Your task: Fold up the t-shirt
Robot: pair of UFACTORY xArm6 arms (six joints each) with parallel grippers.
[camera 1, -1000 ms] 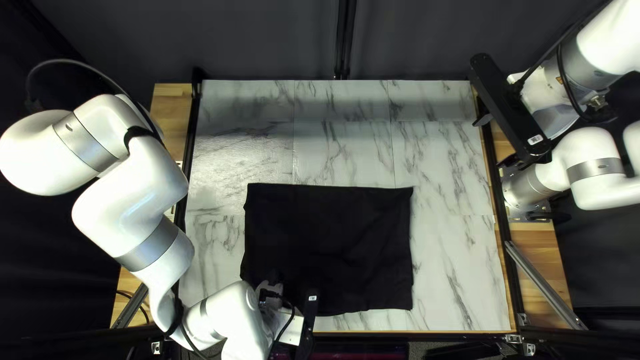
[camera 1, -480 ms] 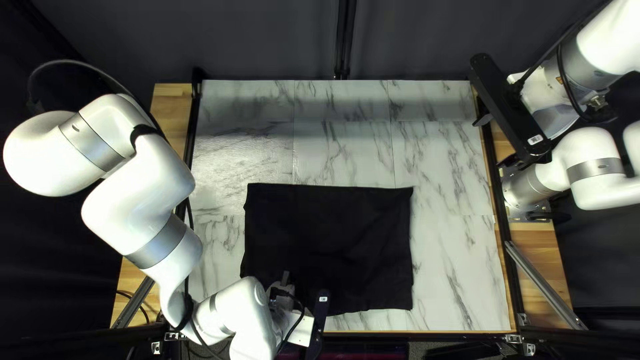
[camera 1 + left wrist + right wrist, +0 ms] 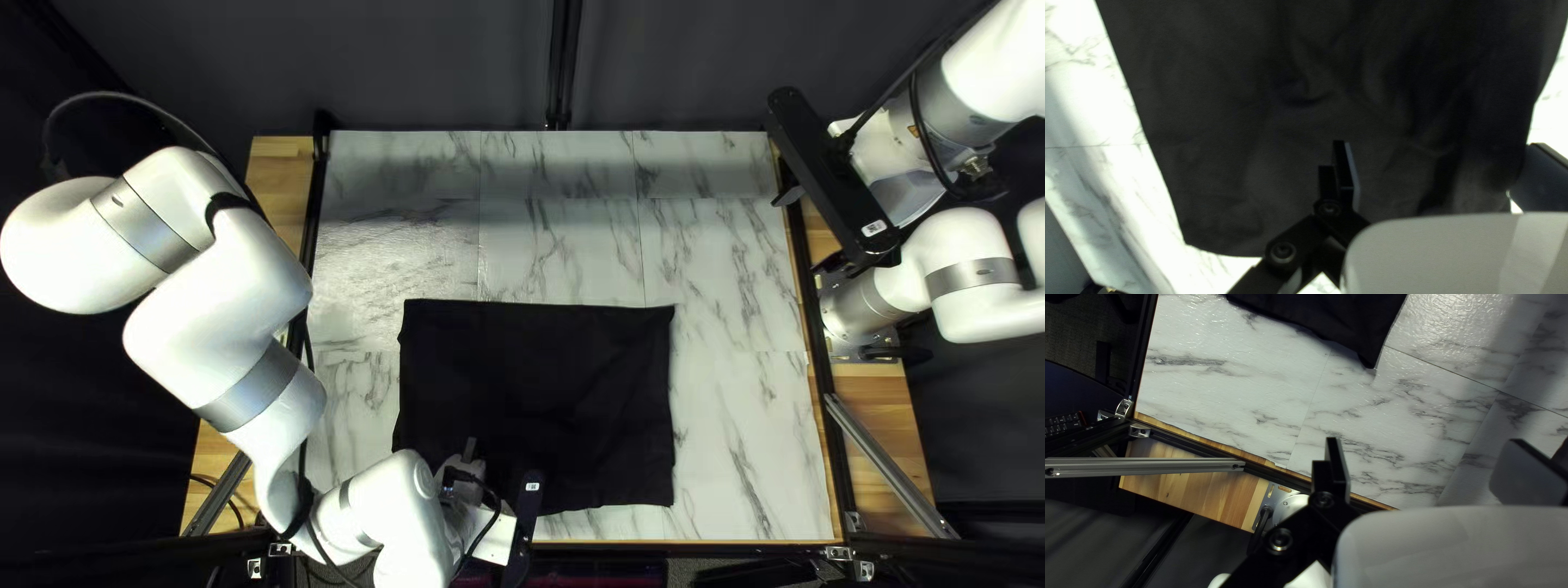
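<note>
From where I stand, I see 2 small white labels [image 3: 873, 229], 1 on the black bar [image 3: 833, 174] of each arm, with tiny dark marks. The left tool [image 3: 470, 451] is wide open, its 2 black fingers [image 3: 1345, 171] far apart with nothing pinched in them. It is over the black t-shirt [image 3: 544, 381], near the shirt's near left corner in the top left view, and I can't tell if its tips touch the cloth. The right tool [image 3: 807, 231] is wide open too, with 2 fingers [image 3: 1337, 463] far apart. It is up over the right side of the marble-look counter [image 3: 740, 457], and it holds nothing. The t-shirt lies spread out on the counter, almost a box shape, with a few soft wrinkles. In the left wrist view, the cloth is under the left tool and goes on ahead of it. In the right wrist view, a pointy corner of the shirt is ahead of the right tool, well apart from it.
</note>
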